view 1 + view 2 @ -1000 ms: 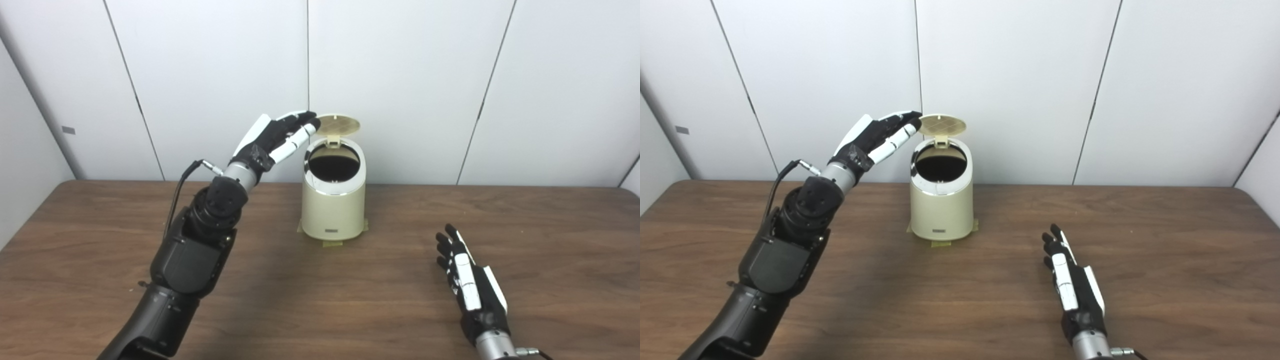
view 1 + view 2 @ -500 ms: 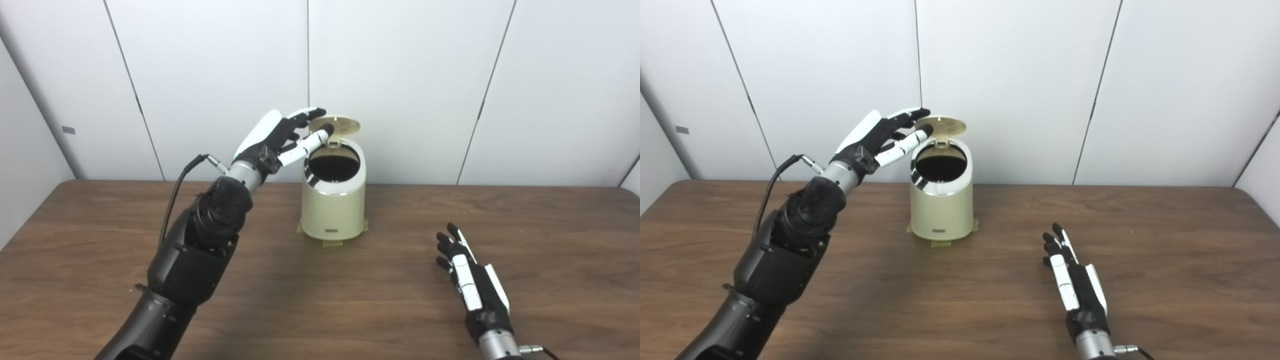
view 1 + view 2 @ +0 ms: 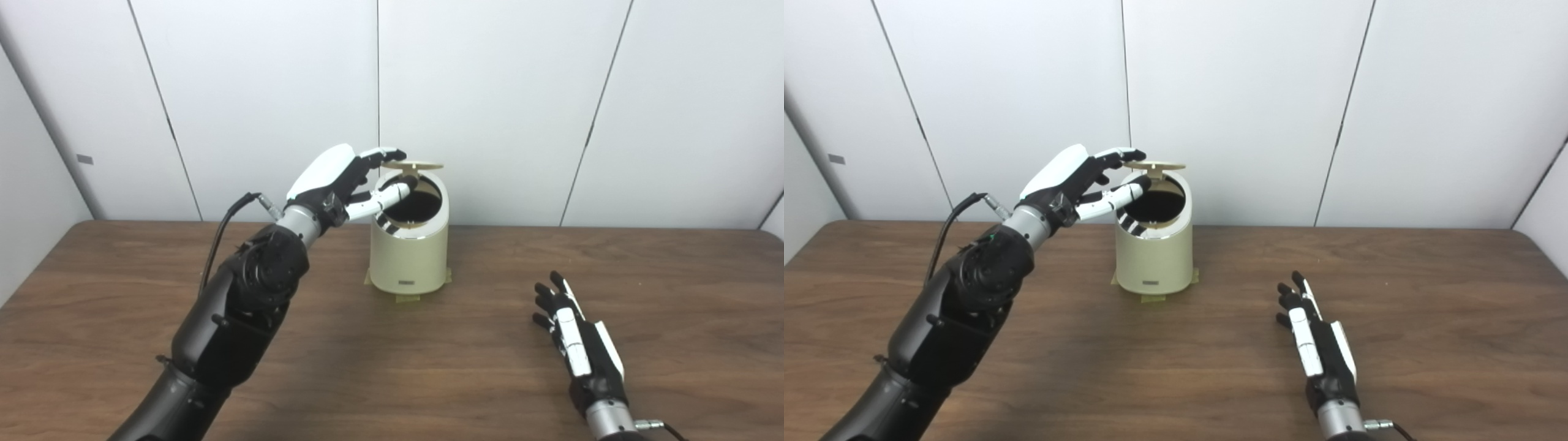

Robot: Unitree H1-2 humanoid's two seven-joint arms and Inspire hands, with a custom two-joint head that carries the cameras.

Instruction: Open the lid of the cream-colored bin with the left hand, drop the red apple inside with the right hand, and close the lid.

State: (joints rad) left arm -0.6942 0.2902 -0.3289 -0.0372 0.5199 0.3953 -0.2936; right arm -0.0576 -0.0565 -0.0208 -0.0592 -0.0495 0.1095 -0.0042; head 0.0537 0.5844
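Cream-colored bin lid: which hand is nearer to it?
Left. The left hand has its fingers over and under the round cream-colored lid; the right hand is held open above the brown wooden table, well away.

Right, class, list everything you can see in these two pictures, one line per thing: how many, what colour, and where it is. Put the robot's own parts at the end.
Cream-coloured round plastic bin: one, cream, far middle of the table, on tape tabs.
Round hinged bin lid: one, cream, above the bin's dark opening, nearly level, not shut.
Brown wooden table: one, dark brown, fills the lower half.
White wall panels: several, white, behind the table.
Red apple: none visible.
Left robot hand: one, black and white, fingers on the lid's edge, thumb under it.
Right robot hand: one, black and white, open, raised above the table at right, holding nothing.
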